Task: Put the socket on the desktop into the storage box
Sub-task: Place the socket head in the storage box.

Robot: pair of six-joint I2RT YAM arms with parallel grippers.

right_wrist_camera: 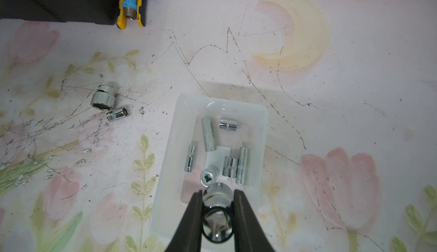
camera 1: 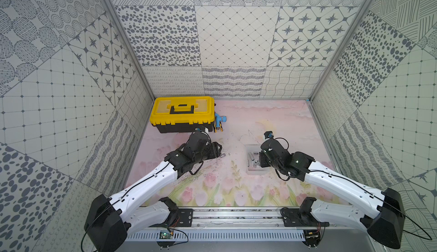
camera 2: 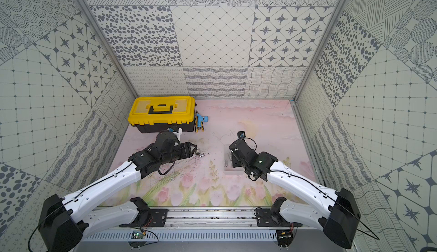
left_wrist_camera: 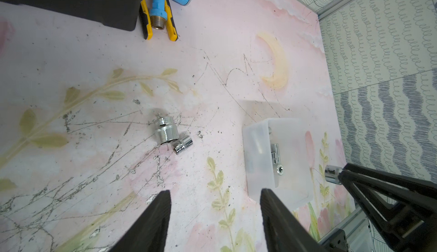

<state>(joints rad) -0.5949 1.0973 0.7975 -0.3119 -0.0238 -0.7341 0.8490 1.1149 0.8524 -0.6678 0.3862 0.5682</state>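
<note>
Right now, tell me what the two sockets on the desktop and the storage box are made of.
Large socket and small socket: metal, probably chrome-plated steel; mirror-bright with sharp reflections. Storage box: likely plastic, translucent and whitish; its milky walls let light through, and there is a soft glossy highlight near the rim.

The left arm (camera 1: 146, 182) and right arm (camera 1: 335, 180) stretched forward with elbows bent, the left gripper (left_wrist_camera: 215, 191) holding its jaws apart and empty while the right gripper (right_wrist_camera: 218, 191) pinched a socket (right_wrist_camera: 216, 224).
</note>
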